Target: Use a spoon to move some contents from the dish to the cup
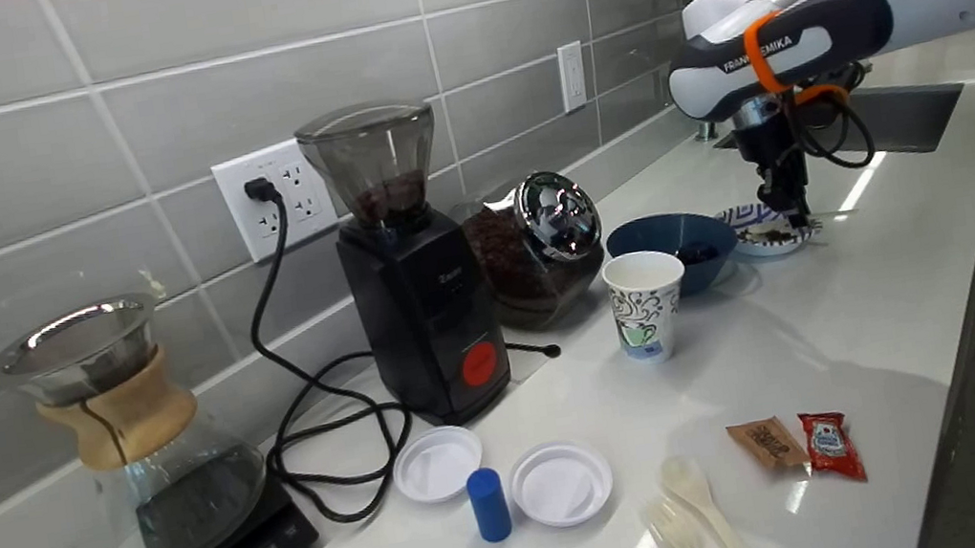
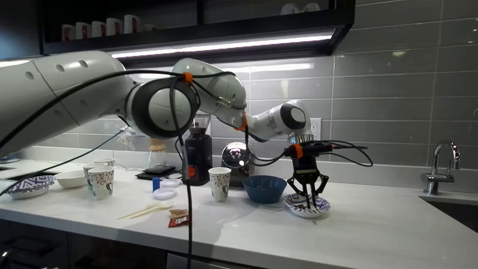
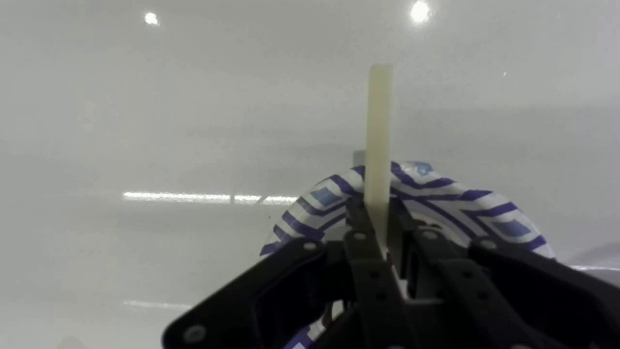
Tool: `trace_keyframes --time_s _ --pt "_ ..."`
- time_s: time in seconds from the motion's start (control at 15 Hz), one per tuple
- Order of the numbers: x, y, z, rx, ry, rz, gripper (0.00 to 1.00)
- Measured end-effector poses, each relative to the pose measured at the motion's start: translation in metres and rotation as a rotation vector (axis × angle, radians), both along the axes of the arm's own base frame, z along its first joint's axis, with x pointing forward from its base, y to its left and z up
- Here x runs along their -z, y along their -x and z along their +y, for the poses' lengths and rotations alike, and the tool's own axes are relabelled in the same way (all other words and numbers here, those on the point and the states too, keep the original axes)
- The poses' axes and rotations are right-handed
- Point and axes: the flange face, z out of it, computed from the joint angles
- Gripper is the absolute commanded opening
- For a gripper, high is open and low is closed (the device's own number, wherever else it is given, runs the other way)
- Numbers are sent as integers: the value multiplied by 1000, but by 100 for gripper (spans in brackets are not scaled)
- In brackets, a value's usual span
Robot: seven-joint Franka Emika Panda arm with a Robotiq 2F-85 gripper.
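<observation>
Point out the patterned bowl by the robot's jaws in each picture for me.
In an exterior view: the patterned bowl is right of centre, about mid-height, right of the dark blue bowl.
In an exterior view: the patterned bowl is right of centre, in the lower half.
Wrist view: the patterned bowl is low, slightly right of centre, partly hidden.
Landmark in all three: the black jaws over it, shut on a pale handle in the wrist view.

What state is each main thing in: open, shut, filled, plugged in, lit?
hand: shut on the utensil handle.
utensil handle: gripped above the patterned dish; lower end hidden.
patterned dish: upright, dark pieces inside.
paper cup: upright, uncovered; inner bottom hidden.
blue bowl: upright, something dark inside.
glass jar: lid on, partly filled.
grinder: hopper partly filled; running or not, unclear.
black plug: in the outlet.
strip light: on.
</observation>
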Motion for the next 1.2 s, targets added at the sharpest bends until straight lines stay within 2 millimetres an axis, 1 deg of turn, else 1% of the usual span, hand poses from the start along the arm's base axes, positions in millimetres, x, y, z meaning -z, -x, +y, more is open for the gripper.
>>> trace_keyframes --time_s 0.13,0.2,0.27,0.33,0.47,0.53,0.6,0.8,0.93,1.2 --pt "-2 -2 1 -4 -5 -8 52" --pt "-4 -3 2 -7 -10 -13 60" --pt "-7 -3 3 -10 -16 -19 66" --pt "-12 -5 5 -16 -24 -28 74" --pt "-25 -7 6 -20 -39 -51 87" --pt "-32 -8 6 -18 -44 -64 95" --pt "-39 -10 4 -12 -52 -78 99" --pt "-57 -12 -1 -16 -97 -112 100" --pt "-69 -19 0 -47 -171 -180 100" --pt "-79 -30 -12 -30 -352 -311 100"
